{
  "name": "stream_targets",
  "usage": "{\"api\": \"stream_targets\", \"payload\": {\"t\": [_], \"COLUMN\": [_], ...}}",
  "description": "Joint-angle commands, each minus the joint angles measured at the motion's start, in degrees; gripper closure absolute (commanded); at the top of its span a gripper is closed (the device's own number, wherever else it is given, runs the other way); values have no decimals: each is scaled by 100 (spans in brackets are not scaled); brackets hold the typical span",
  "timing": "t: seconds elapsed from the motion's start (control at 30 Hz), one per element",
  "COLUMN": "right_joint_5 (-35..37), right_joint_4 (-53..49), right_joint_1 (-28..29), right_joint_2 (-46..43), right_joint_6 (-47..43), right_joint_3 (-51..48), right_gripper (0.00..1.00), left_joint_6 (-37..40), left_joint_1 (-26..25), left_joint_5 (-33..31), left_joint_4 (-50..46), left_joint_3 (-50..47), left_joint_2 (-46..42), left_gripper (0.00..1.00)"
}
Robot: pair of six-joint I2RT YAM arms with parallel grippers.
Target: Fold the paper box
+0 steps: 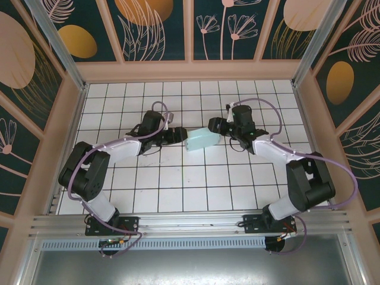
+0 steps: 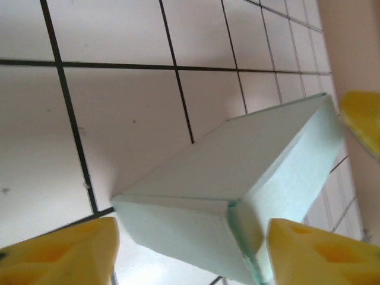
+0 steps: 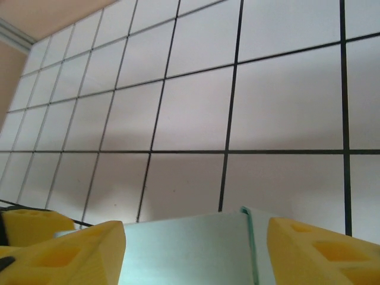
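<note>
The paper box (image 1: pixel 200 140) is a pale aqua closed block on the tiled floor, midway between my two arms. My left gripper (image 1: pixel 180 136) is at its left end and my right gripper (image 1: pixel 215 127) at its right end. In the left wrist view the box (image 2: pixel 237 172) runs away from the camera, and its near end lies between the wide-apart yellow fingers (image 2: pixel 65 252) of the open left gripper (image 2: pixel 191 240). In the right wrist view the box's top (image 3: pixel 190 249) spans the gap of the open right gripper (image 3: pixel 196 240), with a seam near the right finger (image 3: pixel 323 252).
White tiles with black lines (image 1: pixel 178 184) cover the floor. Pinkish walls (image 1: pixel 190 70) close in the back and both sides. The right gripper's yellow finger (image 2: pixel 363 119) shows past the box's far end, and the left gripper's finger (image 3: pixel 27 224) shows low left.
</note>
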Motion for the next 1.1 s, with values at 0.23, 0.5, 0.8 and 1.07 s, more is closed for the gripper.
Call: {"api": "stream_targets", "payload": {"t": [0.23,0.5,0.8,1.07], "right_joint_5": [407,910,701,619], "right_joint_4": [-53,-337,-468,-473], "right_joint_1": [-247,-651,-976,-1052], "right_joint_2": [-922,-1787,-2458,-2594], "right_joint_6": [-53,-43,-137,-291], "right_joint_3": [-441,-1005,-1534,-1629], "right_gripper": [25,23,23,24], "left_joint_6": [2349,4902,6169,6583], "left_joint_1": [-84,-727,-1107,-1287], "left_joint_5": [207,158,-411,-871], "left_joint_4": [-257,-1110,-2923,-4185], "left_joint_3": [1274,2434,4236,5167], "left_joint_2": [-46,632,2020,2795], "left_gripper": [2,2,4,10]}}
